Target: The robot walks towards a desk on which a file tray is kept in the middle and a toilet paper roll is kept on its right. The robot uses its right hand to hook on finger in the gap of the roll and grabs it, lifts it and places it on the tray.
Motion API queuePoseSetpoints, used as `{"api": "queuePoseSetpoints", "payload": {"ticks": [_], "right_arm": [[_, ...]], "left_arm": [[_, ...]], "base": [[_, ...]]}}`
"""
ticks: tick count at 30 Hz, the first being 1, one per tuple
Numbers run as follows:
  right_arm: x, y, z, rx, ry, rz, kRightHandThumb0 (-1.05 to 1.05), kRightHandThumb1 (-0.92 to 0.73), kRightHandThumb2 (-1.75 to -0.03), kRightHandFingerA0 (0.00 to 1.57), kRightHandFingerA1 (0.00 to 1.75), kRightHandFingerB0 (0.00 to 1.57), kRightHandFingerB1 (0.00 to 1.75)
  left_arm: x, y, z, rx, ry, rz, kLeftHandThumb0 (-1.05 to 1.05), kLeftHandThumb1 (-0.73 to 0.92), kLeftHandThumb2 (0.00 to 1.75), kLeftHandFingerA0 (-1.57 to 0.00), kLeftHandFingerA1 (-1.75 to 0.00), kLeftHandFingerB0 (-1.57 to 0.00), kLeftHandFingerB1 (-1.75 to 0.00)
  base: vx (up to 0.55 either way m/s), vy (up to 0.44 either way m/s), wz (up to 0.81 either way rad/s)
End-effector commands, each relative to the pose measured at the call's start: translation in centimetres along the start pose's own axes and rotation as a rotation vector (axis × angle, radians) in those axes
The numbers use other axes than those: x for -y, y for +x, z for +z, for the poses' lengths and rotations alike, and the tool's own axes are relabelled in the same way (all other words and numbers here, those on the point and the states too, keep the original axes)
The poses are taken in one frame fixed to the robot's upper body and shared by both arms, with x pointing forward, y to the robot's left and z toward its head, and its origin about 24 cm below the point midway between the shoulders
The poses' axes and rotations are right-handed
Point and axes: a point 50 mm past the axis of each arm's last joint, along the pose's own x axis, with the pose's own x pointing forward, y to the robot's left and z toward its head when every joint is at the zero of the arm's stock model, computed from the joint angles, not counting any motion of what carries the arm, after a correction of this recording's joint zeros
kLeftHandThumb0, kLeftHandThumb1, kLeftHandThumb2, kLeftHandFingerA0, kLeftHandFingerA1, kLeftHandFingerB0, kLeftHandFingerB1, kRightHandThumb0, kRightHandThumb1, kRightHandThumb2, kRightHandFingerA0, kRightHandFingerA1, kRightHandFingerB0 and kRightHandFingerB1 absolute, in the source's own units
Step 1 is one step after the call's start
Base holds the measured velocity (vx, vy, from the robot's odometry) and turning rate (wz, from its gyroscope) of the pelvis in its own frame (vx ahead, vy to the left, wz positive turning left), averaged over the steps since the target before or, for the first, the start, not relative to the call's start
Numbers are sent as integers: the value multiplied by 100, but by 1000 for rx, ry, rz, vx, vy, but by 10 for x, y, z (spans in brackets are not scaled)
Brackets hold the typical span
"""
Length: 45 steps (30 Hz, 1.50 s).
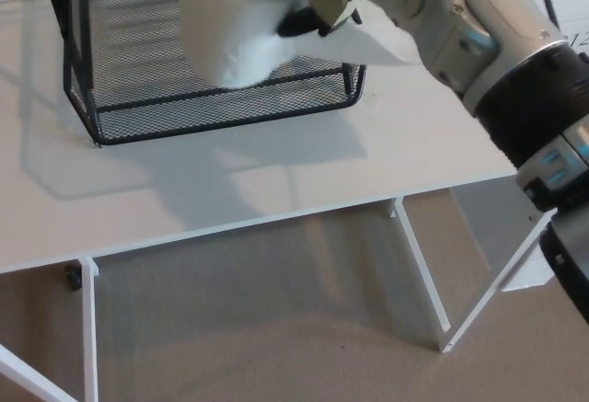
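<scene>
Right robot hand (308, 2) — arm reaching in from the right — grips toilet paper roll (235, 29) above file tray (138, 98).

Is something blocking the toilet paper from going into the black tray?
Nothing visible blocks it. The right robot hand holds the toilet paper roll above the mesh file tray, already inside its front rim. The mesh floor that shows beneath the roll looks bare.

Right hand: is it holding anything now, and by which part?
Yes. The right hand holds the toilet paper roll at its right end, over the file tray. Whether a finger is hooked in the core cannot be told.
</scene>
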Motion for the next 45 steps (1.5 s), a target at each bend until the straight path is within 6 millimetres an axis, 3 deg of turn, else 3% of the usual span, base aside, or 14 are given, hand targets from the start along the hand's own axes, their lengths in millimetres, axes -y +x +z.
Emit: {"api": "queuePoseSetpoints", "payload": {"ticks": [1,4,5,6,13,15,20,26,32,33,34,41,43,45], "right_arm": [[-2,1,4,59,-9,61,-33,-59,-57,64,119,83,65],[-13,1,-1,20,-44,94,-32,-56,-57,75,116,84,62],[-15,1,-4,-9,-45,107,-34,-57,-57,74,108,86,59],[-17,2,-6,-36,-40,124,-32,-59,-57,69,94,85,57],[-20,3,-11,-58,22,127,-32,-58,-57,66,97,83,63],[-14,5,-10,-87,9,97,-35,-58,-60,68,133,88,57],[-9,8,-7,-110,4,103,-35,-61,-58,69,107,87,55],[7,10,0,-136,20,129,-29,-67,-62,64,132,31,35],[29,6,5,-98,28,110,-34,-62,-59,67,125,28,38],[36,6,6,-107,31,136,-38,-64,-60,60,121,25,35],[38,6,7,-110,36,143,-40,-63,-59,51,103,23,37],[58,-1,9,-129,28,249,-45,-59,-58,27,58,28,36],[61,-3,8,-170,-27,311,-54,-65,-61,19,48,26,32],[62,-4,8,-196,-175,349,-66,-54,-90,24,59,14,44]], "left_arm": [[-2,-1,-1,20,14,5,-52,82,65,-46,-49,-45,-43],[2,-2,-7,5,-20,0,-50,82,64,-48,-58,-47,-47],[4,-2,-8,11,-34,-15,-51,65,101,-37,-59,-27,-52],[6,-2,-9,9,-35,-21,-50,82,64,-44,-47,-40,-41],[10,-1,-13,-11,-59,-16,-54,66,100,-36,-58,-28,-51],[12,-1,-16,-12,-76,-20,-55,66,99,-36,-57,-32,-53],[14,-1,-16,-1,-6,-19,-59,69,98,-31,-54,-30,-51],[11,0,-12,-5,-76,-18,-49,62,98,-38,-59,-29,-52],[12,-1,-11,7,-3,-13,-51,81,64,-46,-45,-43,-40],[12,-1,-11,15,13,-19,-47,65,103,-42,-61,-30,-53],[12,0,-11,12,10,-18,-49,81,64,-48,-47,-45,-42],[12,0,-12,10,4,-11,-51,78,65,-44,-45,-41,-40],[10,-1,-12,-1,31,-12,-50,65,101,-38,-58,-29,-52],[10,-1,-12,7,40,-17,-49,66,101,-39,-59,-30,-52]], "base": [[0,0,0],[0,0,0],[0,0,0],[0,0,0],[0,0,0],[0,0,0],[0,0,0],[0,0,0],[0,0,0],[0,0,0],[0,0,0],[0,0,0],[0,0,0],[0,0,0]]}}
